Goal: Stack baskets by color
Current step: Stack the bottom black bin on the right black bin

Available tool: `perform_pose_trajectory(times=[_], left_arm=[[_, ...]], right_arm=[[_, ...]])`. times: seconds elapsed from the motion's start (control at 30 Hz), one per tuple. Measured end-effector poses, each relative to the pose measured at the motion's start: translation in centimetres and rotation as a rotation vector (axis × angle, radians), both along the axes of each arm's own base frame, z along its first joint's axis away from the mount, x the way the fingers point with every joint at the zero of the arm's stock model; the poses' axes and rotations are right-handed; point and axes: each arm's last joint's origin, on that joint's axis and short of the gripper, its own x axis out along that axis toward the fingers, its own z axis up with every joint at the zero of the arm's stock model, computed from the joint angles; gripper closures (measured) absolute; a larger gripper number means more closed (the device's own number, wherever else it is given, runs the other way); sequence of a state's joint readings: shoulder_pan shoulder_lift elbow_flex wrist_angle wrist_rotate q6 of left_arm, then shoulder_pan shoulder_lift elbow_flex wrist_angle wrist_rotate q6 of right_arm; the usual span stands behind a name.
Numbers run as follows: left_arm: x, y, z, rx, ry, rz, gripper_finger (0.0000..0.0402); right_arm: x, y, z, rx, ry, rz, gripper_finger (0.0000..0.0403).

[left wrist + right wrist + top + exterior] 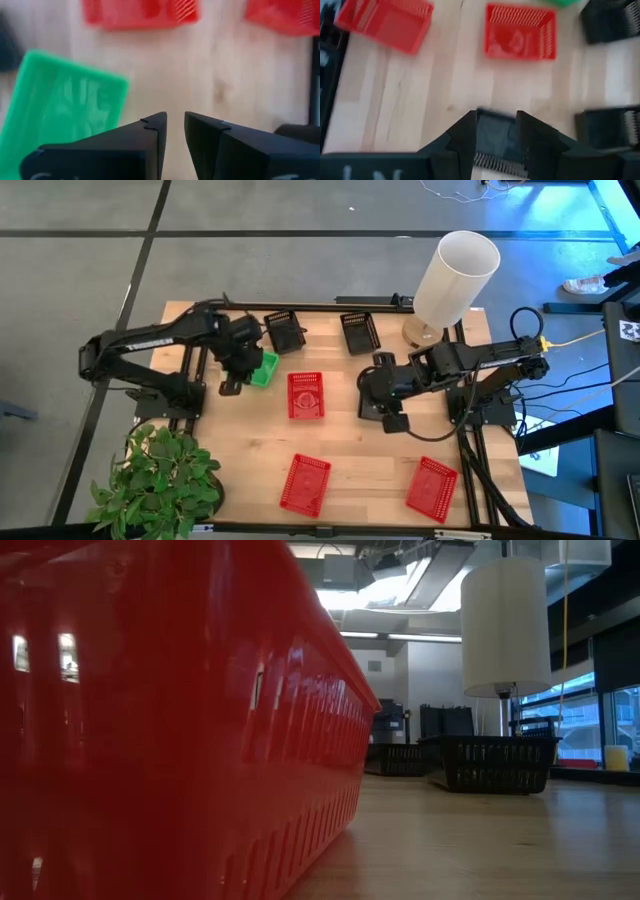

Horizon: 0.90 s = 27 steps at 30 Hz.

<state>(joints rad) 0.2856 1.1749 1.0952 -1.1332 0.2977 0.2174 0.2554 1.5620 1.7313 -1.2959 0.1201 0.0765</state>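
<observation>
A green basket (264, 368) (65, 110) lies on the table at the far left. My left gripper (234, 384) (175, 125) hovers just beside it, open by a narrow gap with nothing between its fingers. My right gripper (390, 416) (495, 131) is at the table's middle right, part open and empty, high above a black basket (495, 140). Two more black baskets (285, 330) (360, 332) rest on their bottoms at the far edge. Three red baskets (306, 395) (305, 483) (432, 488) lie at the middle and along the near edge. My right gripper has nothing between its two fingers, which come from above, slanting down. The basket below them is on the table.
A tall white lamp shade (455, 275) stands at the far right corner and a potted plant (160, 480) at the near left corner. Bare wood lies between the red baskets. In the low view one red basket (170, 720) fills the left side.
</observation>
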Motion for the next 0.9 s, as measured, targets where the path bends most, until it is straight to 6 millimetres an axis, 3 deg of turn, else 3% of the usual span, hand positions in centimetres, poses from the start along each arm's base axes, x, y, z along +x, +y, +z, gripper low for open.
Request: perform_pose_trajectory(times=[0.27,0.4,0.63,0.9], left_arm=[[0.3,-3.7,2.6,0.140,-0.242,0.046,0.0343],[0.4,-5.0,3.7,0.226,-0.359,0.081,0.0343],[0.5,-6.2,4.8,0.288,-0.480,0.105,0.0343],[0.1,-6.5,5.1,0.341,-0.502,0.093,0.0343]], right_arm=[[-0.9,-0.1,-0.5,0.053,0.111,-0.076,0.0265],[-1.2,-0.2,-2.1,0.063,0.203,-0.153,0.0265],[-0.8,-0.1,-7.5,0.127,0.326,-0.108,0.0265],[-0.6,-0.1,-13.8,0.124,0.316,-0.086,0.0265]])
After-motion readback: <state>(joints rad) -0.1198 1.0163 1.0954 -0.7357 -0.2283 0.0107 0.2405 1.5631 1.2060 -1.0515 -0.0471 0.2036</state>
